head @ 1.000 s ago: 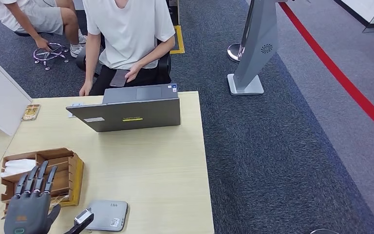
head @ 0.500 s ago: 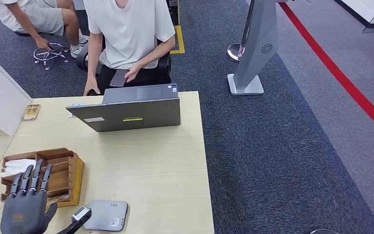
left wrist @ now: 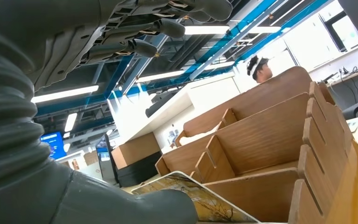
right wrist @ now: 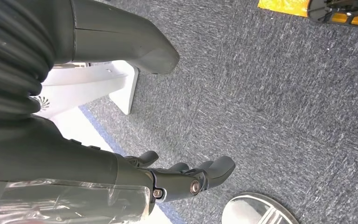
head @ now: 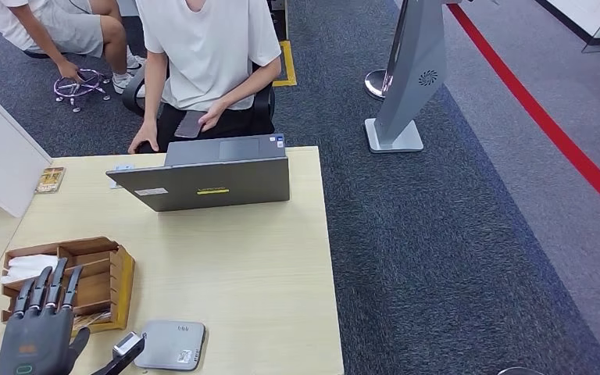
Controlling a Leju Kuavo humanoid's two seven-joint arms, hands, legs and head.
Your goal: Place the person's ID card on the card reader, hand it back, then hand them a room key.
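Left robot hand (head: 37, 332), fingers spread and holding nothing, hovers lower left over the wooden organiser (head: 86, 277) beside the card reader (head: 170, 344); ID card not identifiable, so risk: a blind reach snags a divider or knocks the reader off the worktop (head: 242, 266).

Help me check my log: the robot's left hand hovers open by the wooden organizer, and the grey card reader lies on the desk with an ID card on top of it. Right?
Not quite. The head view shows nothing lying on the card reader; no ID card is on it. The rest holds: the left hand is open beside the wooden organizer, and the reader lies on the desk.
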